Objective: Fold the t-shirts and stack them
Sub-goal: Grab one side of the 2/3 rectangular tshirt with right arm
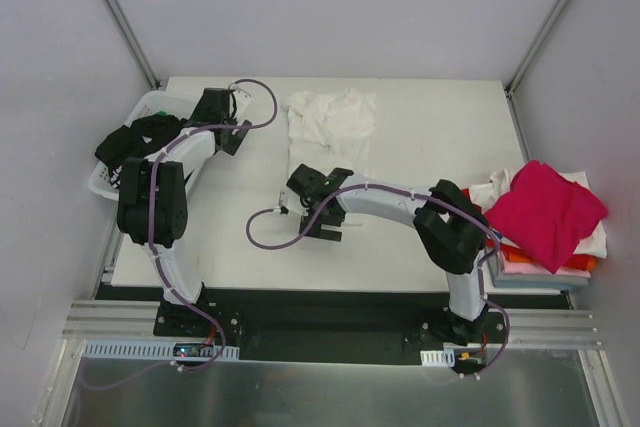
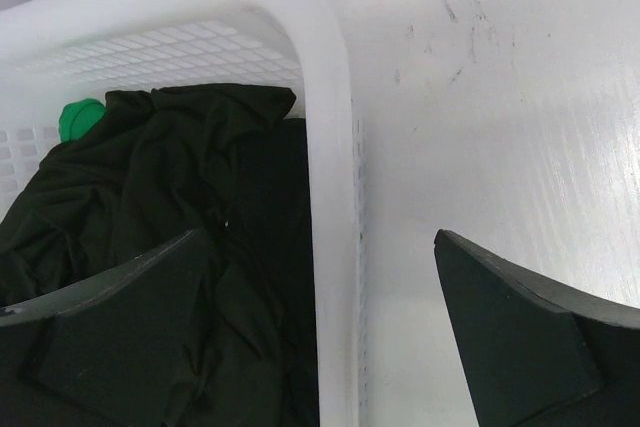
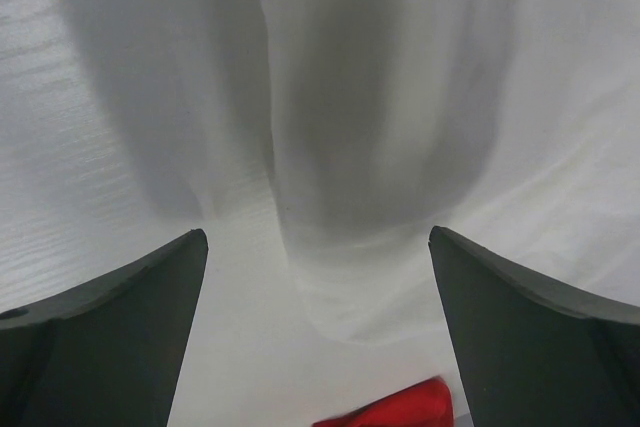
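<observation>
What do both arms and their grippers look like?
Both the left arm and right arm have white tubular links, bulky black joints and a looping purple cable. The left gripper and right gripper each carry two flat, dark wedge-shaped fingers.

Green scrap point(image 2: 80, 119) mostly under black t-shirt point(image 2: 180, 197)

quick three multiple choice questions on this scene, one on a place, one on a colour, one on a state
1. Where does the black t-shirt lie? A in the white basket B mid-table C on the floor
2. What colour is the t-shirt atop the right-hand stack? A orange B magenta C green
3. How do the right arm's jaws stand? A shut on cloth B shut, empty C open
Key: A, it lies inside the basket's rim; B, the magenta t-shirt drapes over the pile; C, they stand wide apart above the white t-shirt.
</observation>
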